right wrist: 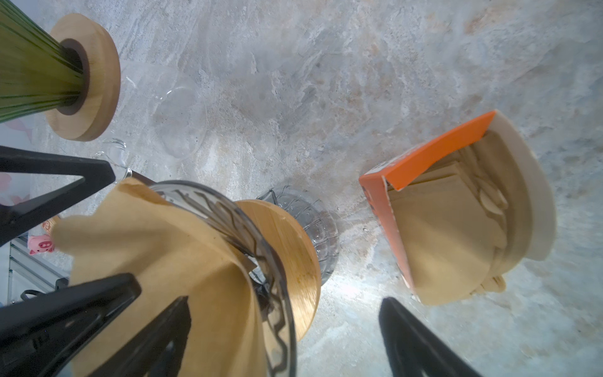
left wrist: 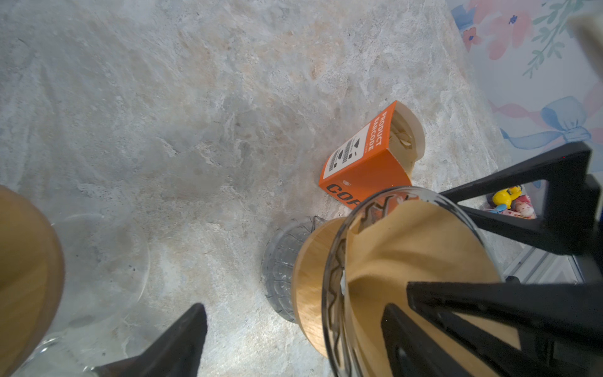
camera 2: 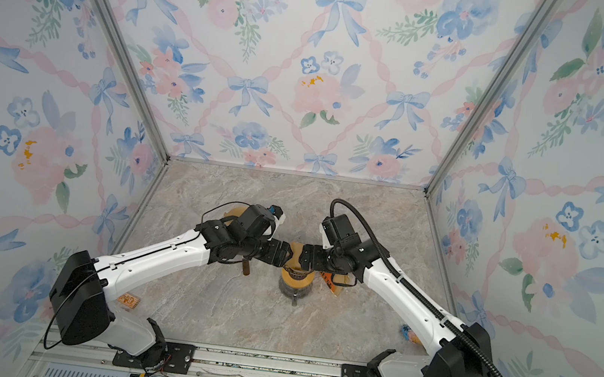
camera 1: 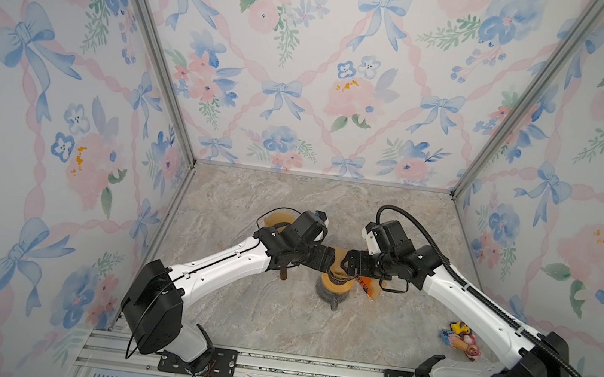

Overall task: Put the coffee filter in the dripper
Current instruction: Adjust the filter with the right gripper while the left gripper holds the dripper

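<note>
The dripper (camera 1: pixel 334 281) (camera 2: pixel 295 276) is a glass cone on a wooden collar (right wrist: pixel 293 258), standing on a glass carafe (right wrist: pixel 315 225) at the table's middle. The brown paper coffee filter (left wrist: pixel 408 248) (right wrist: pixel 163 254) sits inside the cone, and its rim rises above the glass. My left gripper (camera 1: pixel 330 263) (left wrist: pixel 293 308) is open. It straddles the dripper's rim, with one finger over the filter's inside and the other outside. From the opposite side my right gripper (camera 1: pixel 347 263) (right wrist: pixel 285 302) is also open and straddles the rim the same way. Neither holds anything.
An open orange box (camera 1: pixel 369 284) (right wrist: pixel 424 212) of stacked filters lies just right of the dripper. A second dripper (camera 1: pixel 281 218) (right wrist: pixel 85 75) with a wooden collar stands behind the left arm, beside a clear glass vessel (right wrist: pixel 176 124). Small toys (camera 1: pixel 462 340) lie front right.
</note>
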You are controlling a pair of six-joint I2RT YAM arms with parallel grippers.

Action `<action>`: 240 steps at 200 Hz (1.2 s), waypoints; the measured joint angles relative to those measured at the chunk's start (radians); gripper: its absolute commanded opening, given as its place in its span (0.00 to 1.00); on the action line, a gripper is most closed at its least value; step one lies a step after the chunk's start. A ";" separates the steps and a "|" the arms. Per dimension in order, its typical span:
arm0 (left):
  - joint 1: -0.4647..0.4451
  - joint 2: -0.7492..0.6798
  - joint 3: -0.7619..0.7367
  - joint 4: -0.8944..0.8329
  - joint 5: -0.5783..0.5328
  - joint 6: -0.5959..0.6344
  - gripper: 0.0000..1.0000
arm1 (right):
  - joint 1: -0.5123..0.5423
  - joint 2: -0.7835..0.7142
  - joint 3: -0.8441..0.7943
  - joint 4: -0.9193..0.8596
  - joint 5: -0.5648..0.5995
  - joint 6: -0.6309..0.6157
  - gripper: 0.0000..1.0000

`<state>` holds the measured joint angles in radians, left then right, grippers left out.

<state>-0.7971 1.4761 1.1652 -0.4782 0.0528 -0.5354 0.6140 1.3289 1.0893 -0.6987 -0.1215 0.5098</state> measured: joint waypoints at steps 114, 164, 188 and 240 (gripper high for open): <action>-0.020 0.009 -0.011 0.000 -0.023 -0.011 0.86 | 0.000 0.020 -0.009 -0.007 0.068 -0.001 0.92; -0.042 0.011 -0.011 0.000 -0.061 -0.011 0.86 | 0.000 -0.011 -0.026 -0.015 0.096 0.006 0.93; -0.051 0.011 -0.011 0.000 -0.076 -0.011 0.86 | 0.000 -0.045 -0.030 0.001 0.053 0.005 0.94; -0.075 0.011 -0.011 0.000 -0.103 -0.011 0.86 | -0.001 -0.029 -0.030 0.019 0.009 0.003 0.94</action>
<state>-0.8719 1.4868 1.1542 -0.4778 -0.0498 -0.5465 0.6132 1.2995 1.0592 -0.6800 -0.1127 0.5133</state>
